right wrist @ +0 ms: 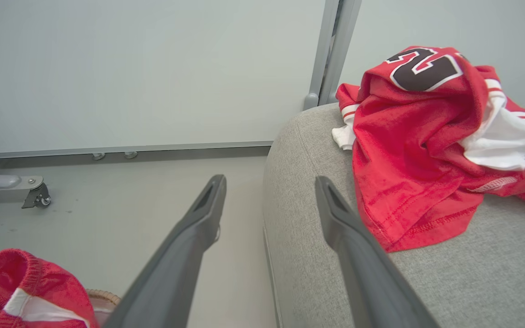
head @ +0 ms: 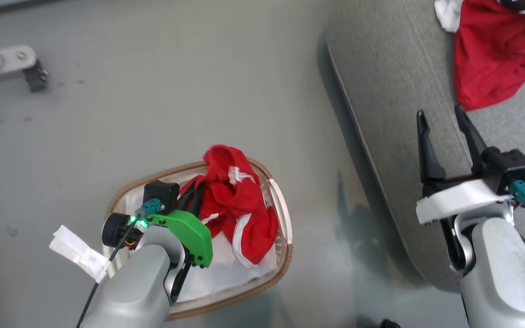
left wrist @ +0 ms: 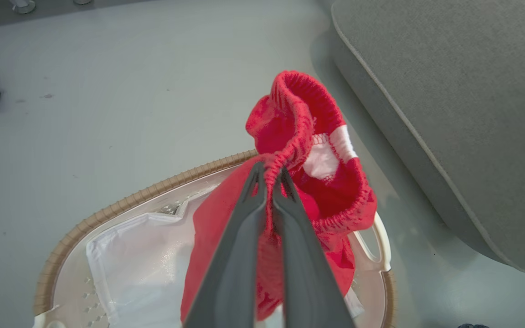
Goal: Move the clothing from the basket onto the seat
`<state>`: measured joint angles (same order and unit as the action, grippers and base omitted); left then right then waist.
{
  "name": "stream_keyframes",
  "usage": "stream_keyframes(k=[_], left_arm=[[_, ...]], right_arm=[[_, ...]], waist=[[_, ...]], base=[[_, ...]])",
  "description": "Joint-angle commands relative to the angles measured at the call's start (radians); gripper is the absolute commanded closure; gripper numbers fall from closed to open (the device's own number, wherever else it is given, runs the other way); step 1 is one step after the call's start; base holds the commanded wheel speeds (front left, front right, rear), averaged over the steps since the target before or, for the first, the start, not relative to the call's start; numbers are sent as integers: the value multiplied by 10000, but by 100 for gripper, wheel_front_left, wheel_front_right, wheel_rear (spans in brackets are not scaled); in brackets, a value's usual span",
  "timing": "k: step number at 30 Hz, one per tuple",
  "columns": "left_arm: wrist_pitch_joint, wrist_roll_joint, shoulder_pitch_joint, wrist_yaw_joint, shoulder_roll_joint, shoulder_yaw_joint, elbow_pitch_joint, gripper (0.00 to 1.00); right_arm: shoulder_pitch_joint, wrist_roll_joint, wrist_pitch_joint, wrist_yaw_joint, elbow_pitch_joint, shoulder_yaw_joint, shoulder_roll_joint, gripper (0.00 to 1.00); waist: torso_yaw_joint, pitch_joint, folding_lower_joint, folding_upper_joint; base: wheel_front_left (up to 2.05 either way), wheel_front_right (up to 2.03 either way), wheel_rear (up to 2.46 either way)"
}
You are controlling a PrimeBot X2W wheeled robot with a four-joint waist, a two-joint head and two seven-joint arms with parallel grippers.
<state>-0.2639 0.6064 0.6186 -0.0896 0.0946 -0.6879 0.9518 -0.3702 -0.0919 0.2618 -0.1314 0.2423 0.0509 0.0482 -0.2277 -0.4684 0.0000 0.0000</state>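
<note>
Woven grey seat (left wrist: 449, 91), ribbed red shorts (left wrist: 306, 118)

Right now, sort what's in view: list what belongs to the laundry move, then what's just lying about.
Job in hand:
red garment, pinched in the left tool
red jersey, on the seat
basket
right tool, open

Lying about:
white liner cloth in the basket
metal castor leg on the floor
white tag by the left arm

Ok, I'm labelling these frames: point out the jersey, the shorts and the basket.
jersey (right wrist: 408, 155), right wrist view, red body fabric.
shorts (left wrist: 296, 98), left wrist view, ribbed waistband.
basket (left wrist: 121, 205), left wrist view, brown rim.
</note>
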Motion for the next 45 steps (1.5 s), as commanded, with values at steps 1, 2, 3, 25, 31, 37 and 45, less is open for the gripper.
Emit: stream_keyframes(k=[1, 2, 3, 25, 31, 37, 45], left_arm=[[-3, -177, -265, -68, 123, -10, -237, 100], [-3, -258, -305, -71, 219, 2, -460, 100], [-5, -349, -327, -76, 311, -4, -647, 100], [1818, -1041, 2029, 107, 2391, 167, -4963, 100], [2324, -1151, 3026, 97, 2507, 224, -5493, 100], [2607, -1219, 3792, 130, 2222, 165, -5612, 100], [2809, -1191, 4159, 179, 1800, -68, -5671, 100]], right_arm=[[285, 59, 49, 14, 85, 74, 43, 0], [387, 86, 49, 14, 138, 109, 46, 0], [480, 128, 49, 14, 189, 144, 43, 0], [1627, 29, 49, 14, 734, -560, 38, 0], [1350, -85, 49, 14, 811, -1342, 40, 0], [1023, -354, 49, 14, 836, -2382, 35, 0], [624, -916, 49, 14, 634, -4179, 40, 0]], waist=[[889, 1477, 0, 0], [968, 1708, 0, 0], [1037, 1898, 0, 0], [1478, 4603, 0, 0], [1425, 4657, 0, 0], [1447, 4703, 0, 0], [1634, 4791, 0, 0]], base=[[0, 0, 0], [0, 0, 0], [0, 0, 0], [0, 0, 0], [0, 0, 0], [0, 0, 0], [0, 0, 0]])
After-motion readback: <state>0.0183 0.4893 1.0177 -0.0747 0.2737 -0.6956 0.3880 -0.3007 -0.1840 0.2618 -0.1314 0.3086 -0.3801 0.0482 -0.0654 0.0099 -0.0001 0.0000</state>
